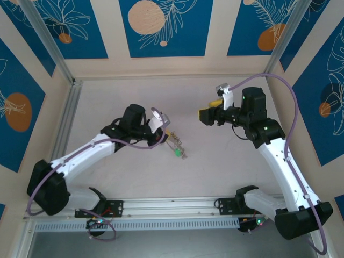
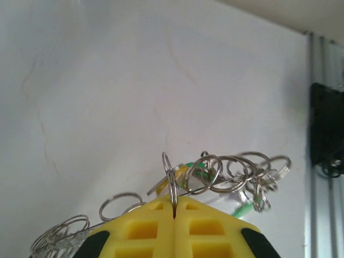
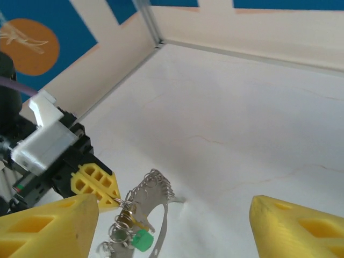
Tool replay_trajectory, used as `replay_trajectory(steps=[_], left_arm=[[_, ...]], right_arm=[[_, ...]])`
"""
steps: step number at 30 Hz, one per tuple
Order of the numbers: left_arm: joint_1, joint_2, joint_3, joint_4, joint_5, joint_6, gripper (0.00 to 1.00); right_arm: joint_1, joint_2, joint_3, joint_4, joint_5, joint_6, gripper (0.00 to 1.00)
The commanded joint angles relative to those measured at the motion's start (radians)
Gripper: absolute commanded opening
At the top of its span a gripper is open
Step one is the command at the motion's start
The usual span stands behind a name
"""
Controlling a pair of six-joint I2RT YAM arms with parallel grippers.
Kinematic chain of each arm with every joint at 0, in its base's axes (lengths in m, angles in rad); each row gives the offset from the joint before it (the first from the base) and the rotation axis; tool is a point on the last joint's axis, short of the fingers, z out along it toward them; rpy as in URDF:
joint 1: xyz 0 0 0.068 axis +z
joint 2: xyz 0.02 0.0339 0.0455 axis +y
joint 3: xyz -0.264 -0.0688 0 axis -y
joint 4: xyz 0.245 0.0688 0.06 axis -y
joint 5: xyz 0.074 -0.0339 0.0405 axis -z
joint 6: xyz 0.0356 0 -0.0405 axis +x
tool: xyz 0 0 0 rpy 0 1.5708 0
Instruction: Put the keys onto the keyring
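Top external: my left gripper point(image 1: 167, 134), clamped on thin grey wire keyring point(image 1: 174, 144); green-headed metal keys point(image 1: 177, 153) just right; my right gripper point(image 1: 209, 109), gaping and empty, well apart, farther right.

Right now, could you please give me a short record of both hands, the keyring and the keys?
left hand: shut, pinching one wire ring of the keyring
right hand: open, empty, apart from the keyring
green key: at the keyring's cluster of small rings; whether it is threaded on cannot be told
keyring position: mid-table, at the left hand's tips
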Motion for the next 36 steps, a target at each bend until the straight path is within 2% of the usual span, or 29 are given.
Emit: replay_trajectory(steps=[1, 6, 13, 16, 20, 25, 26, 28, 31, 32, 35, 36], left_arm=[[-0.001, 0.049, 0.005, 0.128, -0.068, -0.068, 0.00], [-0.003, 0.179, 0.036, 0.168, -0.143, -0.118, 0.00], [-0.009, 0.370, 0.129, 0.177, -0.250, -0.196, 0.00], [-0.009, 0.423, 0.150, 0.189, -0.277, -0.228, 0.04], [-0.009, 0.431, 0.161, 0.183, -0.290, -0.242, 0.21], [-0.010, 0.363, 0.168, 0.114, -0.291, -0.245, 0.39], [-0.010, 0.338, 0.162, 0.092, -0.298, -0.247, 0.44], [-0.009, 0.268, 0.127, 0.072, -0.320, -0.257, 0.53], [0.009, 0.157, 0.054, 0.057, -0.359, -0.254, 0.62], [0.021, 0.125, 0.031, 0.054, -0.353, -0.253, 0.68], [0.066, 0.044, -0.027, 0.059, -0.393, -0.262, 1.00], [0.088, 0.015, -0.050, 0.073, -0.420, -0.268, 1.00]], right_arm=[[-0.027, -0.027, -0.034, 0.088, 0.001, 0.043, 0.77], [-0.048, -0.040, -0.095, 0.144, 0.012, 0.066, 0.79], [-0.082, -0.051, -0.189, 0.224, 0.097, 0.123, 0.81], [-0.095, -0.062, -0.206, 0.242, 0.132, 0.130, 0.82], [-0.103, -0.086, -0.226, 0.253, 0.201, 0.126, 0.83], [-0.107, -0.113, -0.265, 0.252, 0.237, 0.116, 0.83], [-0.108, -0.121, -0.276, 0.248, 0.248, 0.118, 0.85], [-0.110, -0.134, -0.294, 0.239, 0.275, 0.117, 1.00], [-0.111, -0.159, -0.339, 0.232, 0.351, 0.113, 0.99], [-0.112, -0.174, -0.364, 0.242, 0.382, 0.109, 0.99], [-0.126, -0.218, -0.465, 0.320, 0.446, 0.102, 0.99], [-0.134, -0.227, -0.494, 0.351, 0.449, 0.104, 0.99]])
